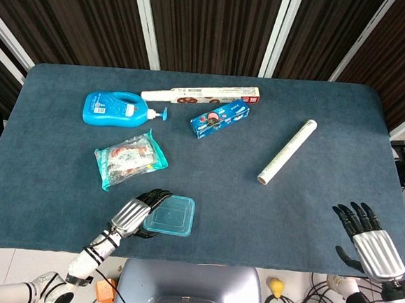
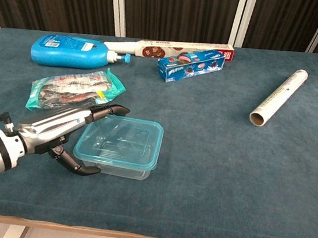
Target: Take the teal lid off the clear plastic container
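My left robot hand point(image 2: 66, 133) cups the left edge of the clear plastic container point(image 2: 119, 147) near the front of the tabletop point(image 2: 212, 161), fingers over the teal lid point(image 2: 122, 139), thumb below. Pulling up may lift the whole box, unbraced; my right robot hand point(image 1: 372, 243) sits open, well apart.

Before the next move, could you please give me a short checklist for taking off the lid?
1. Teal lid seated on the clear plastic container: ok, still on.
2. Left hand at the container's left edge: ok.
3. Firm grip on the lid: cannot tell.
4. Right hand away from the work, fingers spread: ok.
5. Snack packet apart from the container: ok.
6. Container upright on the table: ok.
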